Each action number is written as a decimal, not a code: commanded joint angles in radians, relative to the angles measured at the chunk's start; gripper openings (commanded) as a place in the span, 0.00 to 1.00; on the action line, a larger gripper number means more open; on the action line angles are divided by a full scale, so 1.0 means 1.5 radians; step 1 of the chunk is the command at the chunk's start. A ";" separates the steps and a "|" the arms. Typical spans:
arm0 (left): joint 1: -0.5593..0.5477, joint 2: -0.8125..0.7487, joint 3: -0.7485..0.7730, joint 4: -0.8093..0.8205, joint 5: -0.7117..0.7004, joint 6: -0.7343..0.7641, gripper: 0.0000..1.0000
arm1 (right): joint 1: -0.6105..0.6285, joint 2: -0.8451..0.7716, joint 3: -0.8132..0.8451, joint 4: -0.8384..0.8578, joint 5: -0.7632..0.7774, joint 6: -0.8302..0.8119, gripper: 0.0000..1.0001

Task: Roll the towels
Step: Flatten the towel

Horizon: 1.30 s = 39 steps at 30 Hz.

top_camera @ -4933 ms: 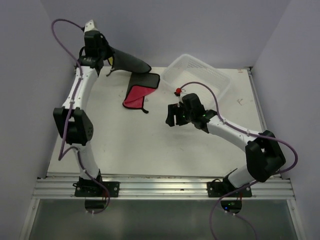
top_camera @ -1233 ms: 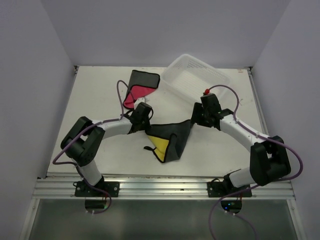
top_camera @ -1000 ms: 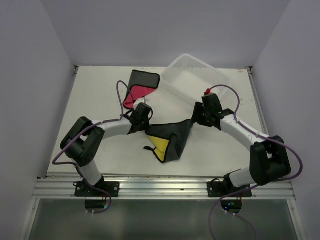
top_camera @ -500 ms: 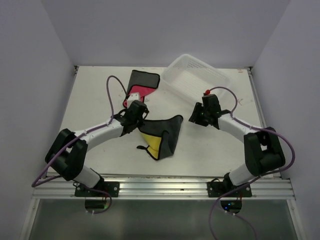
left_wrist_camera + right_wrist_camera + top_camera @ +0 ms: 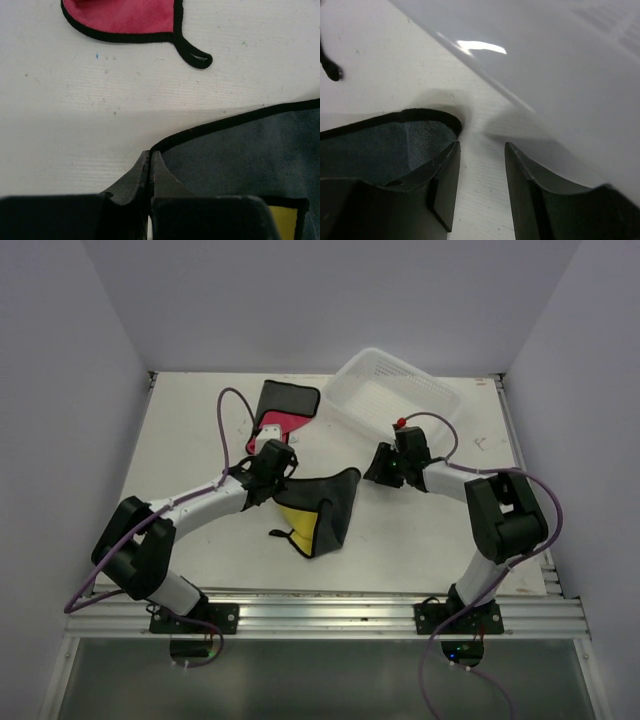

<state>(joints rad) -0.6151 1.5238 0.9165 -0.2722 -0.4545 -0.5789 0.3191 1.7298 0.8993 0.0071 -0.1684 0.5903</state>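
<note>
Left claw (image 5: 150, 156) pinches a corner of the dark grey, yellow-patched cloth towel (image 5: 335, 495) mid-frame on the white worktop (image 5: 190, 430), likely to pull it flat. Right claw (image 5: 482, 149) stands parted, empty, beside another corner.

Two towels (image 5: 335, 502) (image 5: 290, 398) and one plastic basket (image 5: 440, 400).

The grey towel (image 5: 250, 145) is matt, finely napped cloth with smooth black piping, and the red towel (image 5: 125, 15) looks the same weave. The basket (image 5: 560, 65) is glossy translucent plastic; the surface (image 5: 75, 100) is matt white, faintly scratched, and the right pincer (image 5: 481, 150) is smooth dull black plastic.
</note>
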 commanded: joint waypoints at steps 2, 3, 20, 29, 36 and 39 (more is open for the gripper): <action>0.004 0.007 0.031 0.000 -0.025 0.024 0.00 | 0.010 0.028 0.040 0.069 -0.026 -0.020 0.46; 0.005 0.010 0.031 0.000 -0.024 0.025 0.00 | 0.013 0.032 0.042 0.075 -0.025 -0.021 0.46; 0.005 0.031 0.045 0.006 -0.016 0.041 0.00 | 0.041 0.102 0.092 0.084 -0.019 -0.053 0.32; 0.034 0.040 0.038 0.019 0.018 0.043 0.00 | 0.053 0.113 0.106 0.075 -0.025 -0.074 0.29; 0.049 0.032 0.030 0.021 0.025 0.039 0.00 | 0.086 0.133 0.153 -0.024 0.055 -0.102 0.02; 0.052 0.025 0.028 0.019 0.023 0.039 0.00 | 0.086 0.120 0.156 -0.047 0.069 -0.103 0.00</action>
<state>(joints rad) -0.5472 1.5829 0.9451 -0.2745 -0.4217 -0.5327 0.4484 1.9228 1.1091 0.0174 -0.1211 0.4625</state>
